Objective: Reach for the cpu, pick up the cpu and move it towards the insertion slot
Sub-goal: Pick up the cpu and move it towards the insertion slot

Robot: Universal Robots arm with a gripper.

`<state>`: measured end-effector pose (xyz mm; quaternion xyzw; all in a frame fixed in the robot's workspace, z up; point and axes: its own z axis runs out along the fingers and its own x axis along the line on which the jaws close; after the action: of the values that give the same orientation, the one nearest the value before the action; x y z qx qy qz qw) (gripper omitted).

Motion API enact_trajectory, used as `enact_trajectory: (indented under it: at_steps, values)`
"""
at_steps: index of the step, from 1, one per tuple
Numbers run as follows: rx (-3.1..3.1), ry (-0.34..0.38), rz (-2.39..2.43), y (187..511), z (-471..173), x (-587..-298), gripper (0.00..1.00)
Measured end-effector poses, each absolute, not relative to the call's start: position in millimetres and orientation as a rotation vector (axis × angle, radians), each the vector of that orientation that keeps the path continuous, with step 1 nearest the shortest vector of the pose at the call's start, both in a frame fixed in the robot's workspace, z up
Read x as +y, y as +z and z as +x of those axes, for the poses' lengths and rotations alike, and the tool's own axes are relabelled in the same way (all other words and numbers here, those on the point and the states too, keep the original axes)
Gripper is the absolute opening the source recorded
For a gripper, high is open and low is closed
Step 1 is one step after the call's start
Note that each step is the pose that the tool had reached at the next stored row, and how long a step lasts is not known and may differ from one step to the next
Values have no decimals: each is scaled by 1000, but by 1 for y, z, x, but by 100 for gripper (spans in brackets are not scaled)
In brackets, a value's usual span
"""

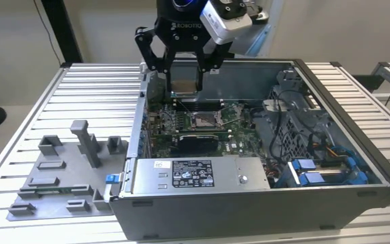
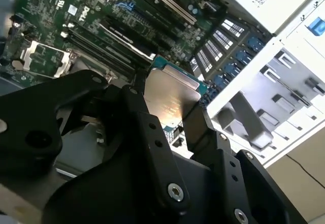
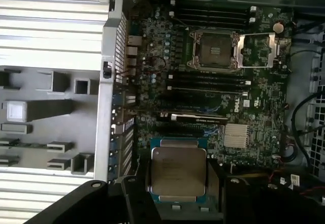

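The gripper (image 1: 185,81) hangs above the far left part of an open computer case (image 1: 263,213) that lies on a slatted metal table (image 1: 46,101). Its jaws are closed partway onto the cpu (image 1: 184,86), one black finger on each of two opposite edges, and the chip is held clear of the board below. In the exterior view the chip is held roughly flat between the fingers, just below the case's far rim.

In the first wrist view the cpu (image 3: 178,170) shows its silvery metal top with a thin green rim around it, the gripper's dark fingers (image 3: 137,203) pressed against its sides. The second wrist view shows the same chip (image 2: 170,99) tilted, sticking out beyond the black finger links (image 2: 152,148).

The insertion slot (image 1: 204,120) sits on the green circuit board (image 1: 239,140) inside the case, below and a little nearer than the held chip in the exterior view, towards that view's right. Its metal frame stands swung open in the first wrist view, with the dark square socket (image 3: 213,50) beside the raised cover. Chip and socket are well apart.

On the exterior view's left, beside the case, a grey plastic tray (image 1: 53,178) with upright blocks rests on the table.
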<state>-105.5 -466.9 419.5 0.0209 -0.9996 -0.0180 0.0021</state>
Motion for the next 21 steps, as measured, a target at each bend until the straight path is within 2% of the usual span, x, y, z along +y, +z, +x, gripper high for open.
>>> enact_trajectory:
  at_steps: [21]
  values:
    - [-3136, -57, 65, 419, -47, -467, 0]
